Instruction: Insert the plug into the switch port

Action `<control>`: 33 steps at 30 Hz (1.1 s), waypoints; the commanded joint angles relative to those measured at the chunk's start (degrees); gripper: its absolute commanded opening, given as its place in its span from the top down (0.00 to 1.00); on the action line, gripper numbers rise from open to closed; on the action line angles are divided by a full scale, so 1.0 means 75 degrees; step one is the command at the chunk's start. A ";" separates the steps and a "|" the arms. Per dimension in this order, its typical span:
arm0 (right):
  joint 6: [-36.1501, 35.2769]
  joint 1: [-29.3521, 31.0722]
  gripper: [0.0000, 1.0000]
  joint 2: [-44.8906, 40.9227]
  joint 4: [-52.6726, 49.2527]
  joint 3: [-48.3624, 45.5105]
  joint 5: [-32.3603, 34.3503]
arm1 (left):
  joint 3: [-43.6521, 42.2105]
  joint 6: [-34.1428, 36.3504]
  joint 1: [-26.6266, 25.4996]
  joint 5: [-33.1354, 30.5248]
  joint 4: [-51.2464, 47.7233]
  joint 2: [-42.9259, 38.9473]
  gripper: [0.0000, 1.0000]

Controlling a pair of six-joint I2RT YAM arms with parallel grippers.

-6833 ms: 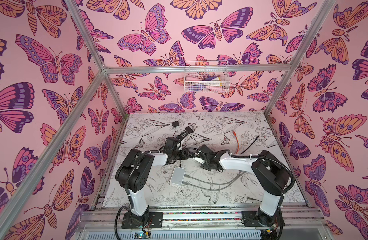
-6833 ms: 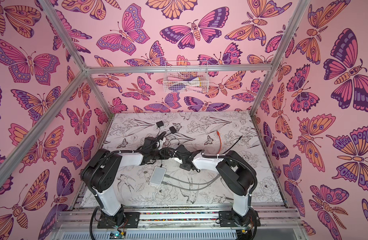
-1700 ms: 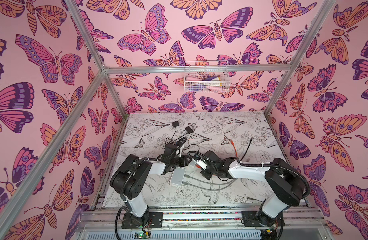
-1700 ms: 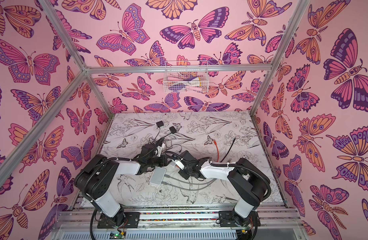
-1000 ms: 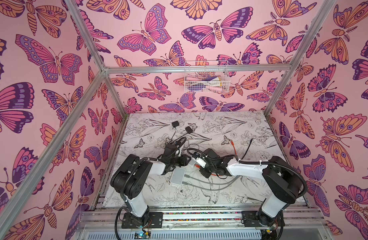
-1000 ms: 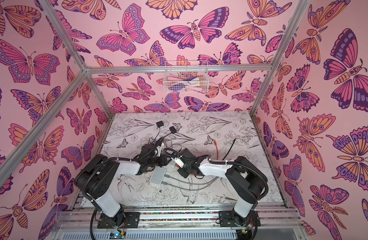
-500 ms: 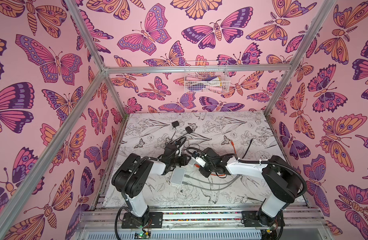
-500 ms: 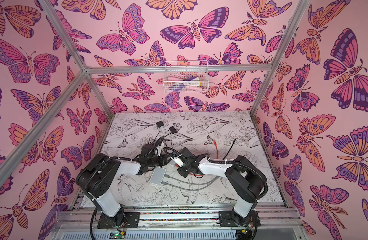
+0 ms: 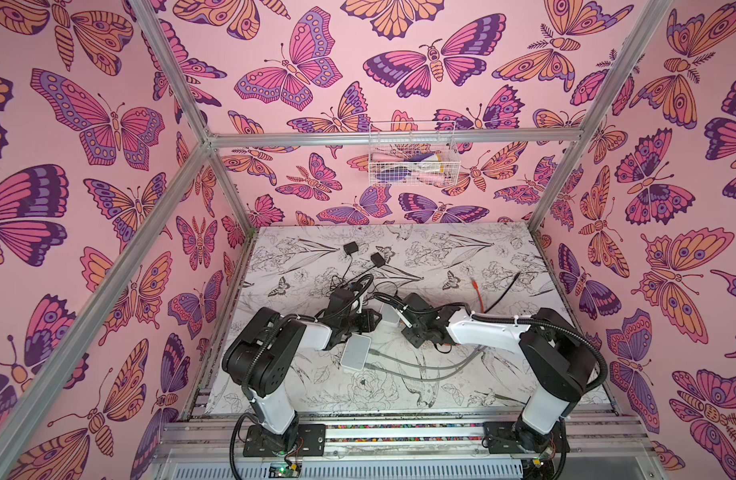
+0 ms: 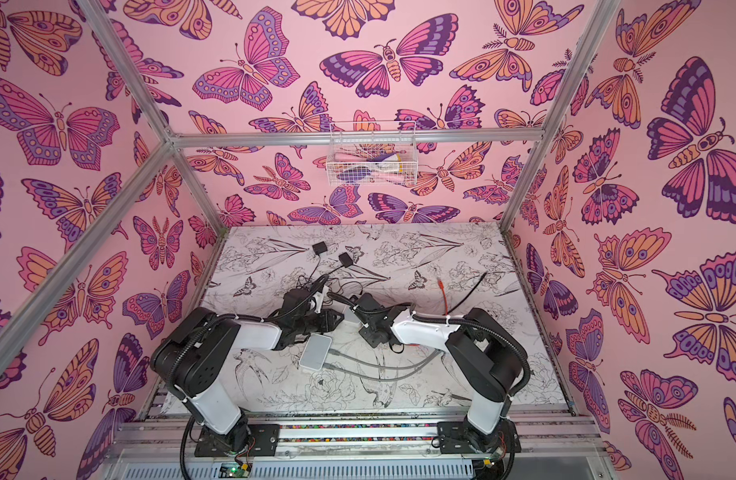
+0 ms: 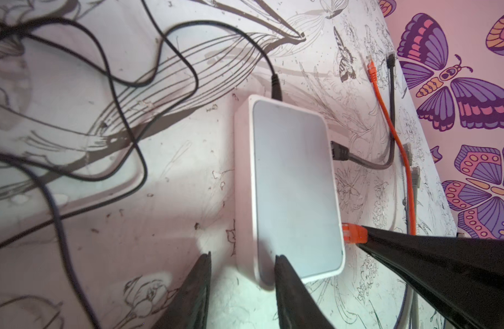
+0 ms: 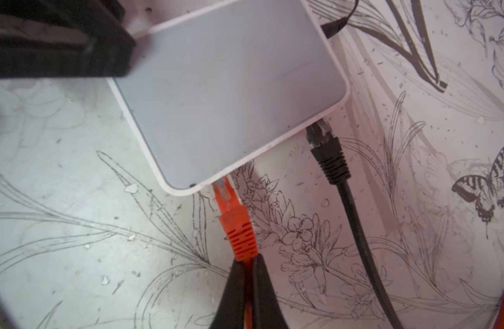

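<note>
Now: right gripper clamped on the rear of the orange plug, whose clear tip meets the switch on its port side near a corner; seated or not, cannot tell. Left gripper jaws apart, straddling the switch's opposite long edge, one finger over its top, one off it. Black plug sits in a port further along the port side.

You have bright, even light in both top views, with soft shadows on the table. In the left wrist view the black cables throw grey shadows and smear near the edge, under a pink cast. In the right wrist view the orange plug is sharp, while the left gripper is a blurred black block.
</note>
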 commanded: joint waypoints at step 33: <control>-0.1510 -0.0469 1.00 -0.0825 -0.0760 0.1547 -0.0493 | 0.0081 0.0100 -0.0011 -0.0389 -0.1029 -0.0823 0.59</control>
